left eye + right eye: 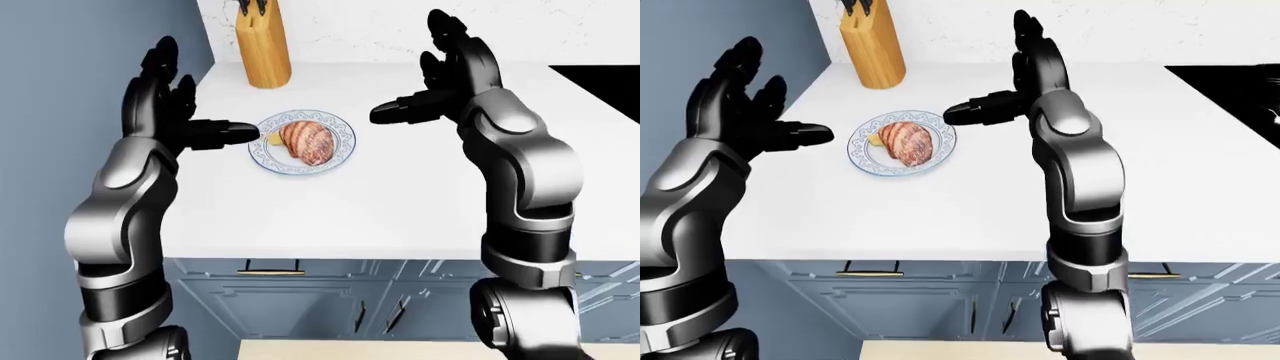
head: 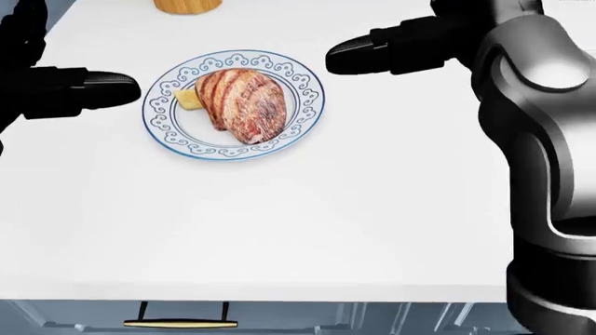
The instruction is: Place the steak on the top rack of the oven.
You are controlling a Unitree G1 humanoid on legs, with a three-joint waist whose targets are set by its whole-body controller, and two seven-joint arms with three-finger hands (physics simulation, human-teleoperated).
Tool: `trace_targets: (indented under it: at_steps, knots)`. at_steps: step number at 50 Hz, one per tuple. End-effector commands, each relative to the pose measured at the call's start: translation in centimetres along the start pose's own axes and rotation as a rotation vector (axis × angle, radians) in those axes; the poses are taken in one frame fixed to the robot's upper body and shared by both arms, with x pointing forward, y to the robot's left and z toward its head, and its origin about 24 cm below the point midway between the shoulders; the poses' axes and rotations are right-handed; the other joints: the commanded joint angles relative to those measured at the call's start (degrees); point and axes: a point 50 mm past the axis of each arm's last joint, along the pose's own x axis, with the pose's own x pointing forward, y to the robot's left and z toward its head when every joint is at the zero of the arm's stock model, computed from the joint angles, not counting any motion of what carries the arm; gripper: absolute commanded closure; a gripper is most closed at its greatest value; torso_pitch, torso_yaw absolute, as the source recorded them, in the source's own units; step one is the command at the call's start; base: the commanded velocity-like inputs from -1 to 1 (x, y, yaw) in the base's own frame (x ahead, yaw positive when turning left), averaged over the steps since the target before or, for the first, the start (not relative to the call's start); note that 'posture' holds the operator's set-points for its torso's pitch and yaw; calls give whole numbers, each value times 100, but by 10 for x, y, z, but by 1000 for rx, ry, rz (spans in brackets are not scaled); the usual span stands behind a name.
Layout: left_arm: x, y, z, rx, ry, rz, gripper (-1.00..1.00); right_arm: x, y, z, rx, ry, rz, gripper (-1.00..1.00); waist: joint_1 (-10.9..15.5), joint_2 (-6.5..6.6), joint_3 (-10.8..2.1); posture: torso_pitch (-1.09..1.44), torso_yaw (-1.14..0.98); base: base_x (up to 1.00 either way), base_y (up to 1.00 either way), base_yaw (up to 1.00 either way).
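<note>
A brown, striped steak (image 2: pixel 244 105) lies on a white plate with a blue patterned rim (image 2: pixel 311 98) on the white counter (image 2: pixel 307 223), with a small yellow piece (image 2: pixel 187 100) beside it. My left hand (image 1: pixel 165 105) is open, raised to the left of the plate, its thumb pointing at the rim. My right hand (image 1: pixel 440 71) is open, raised to the right of the plate, thumb pointing left. Neither hand touches the steak or the plate. No oven shows.
A wooden knife block (image 1: pixel 263 45) stands on the counter above the plate by the white wall. A grey-blue wall (image 1: pixel 60 90) borders the counter's left. A black cooktop corner (image 1: pixel 605 86) shows at the right. Blue-grey cabinet drawers with a brass handle (image 1: pixel 270 271) lie below the counter edge.
</note>
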Motion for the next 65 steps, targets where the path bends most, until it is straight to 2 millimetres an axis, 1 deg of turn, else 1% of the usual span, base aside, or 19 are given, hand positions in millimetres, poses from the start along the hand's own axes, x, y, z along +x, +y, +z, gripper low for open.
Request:
trace_targets:
  at_steps: [1, 5, 11, 20, 27, 33, 38, 40, 46, 54, 60, 65]
  knots:
    - [-2, -1, 21, 2, -99, -5, -100, 3, 0, 24, -22, -95, 3, -100, -5, 25, -165, 0, 0, 0, 0, 0]
    - [-2, -1, 22, 0, -99, -4, -100, 18, 9, 31, -39, -95, 39, -100, -10, 25, -185, 0, 0, 0, 0, 0]
    - [-1, -1, 20, -1, -98, -6, -100, 39, 23, 32, -63, -71, 94, -100, -15, 55, -217, 0, 0, 0, 0, 0]
    - [-1, -2, 22, -3, -100, -10, -100, 49, 47, 36, -62, -78, 173, -100, -18, 102, -220, 0, 0, 0, 0, 0]
    - [-2, -2, 23, -3, -100, -11, -100, 39, 66, 41, -57, -57, 249, -100, -29, 114, -185, 0, 0, 0, 0, 0]
    - [-3, -2, 25, -5, -102, -9, -100, 29, 80, 41, -59, -42, 312, -100, -38, 121, -156, 0, 0, 0, 0, 0]
    - [-2, -1, 24, -6, -103, -8, -100, 23, 92, 31, -82, -18, 371, -100, -49, 131, -140, 0, 0, 0, 0, 0]
    - [-2, -1, 24, -6, -103, -7, -100, 20, 95, 31, -89, -13, 386, -100, -53, 137, -140, 0, 0, 0, 0, 0]
    - [-3, -1, 25, -6, -103, -8, -100, 10, 102, 20, -110, 12, 431, -100, -53, 153, -126, 0, 0, 0, 0, 0]
    - [-4, -1, 24, -5, -102, -11, -100, 10, 107, 9, -122, 29, 438, -100, -61, 180, -136, 0, 0, 0, 0, 0]
    - [-3, -2, 24, -5, -100, -13, -100, 14, 107, -1, -162, 39, 423, -100, -59, 193, -148, 0, 0, 0, 0, 0]
    - [-2, -2, 23, -5, -100, -15, -100, 18, 110, -5, -188, 49, 424, -100, -58, 200, -163, 0, 0, 0, 0, 0]
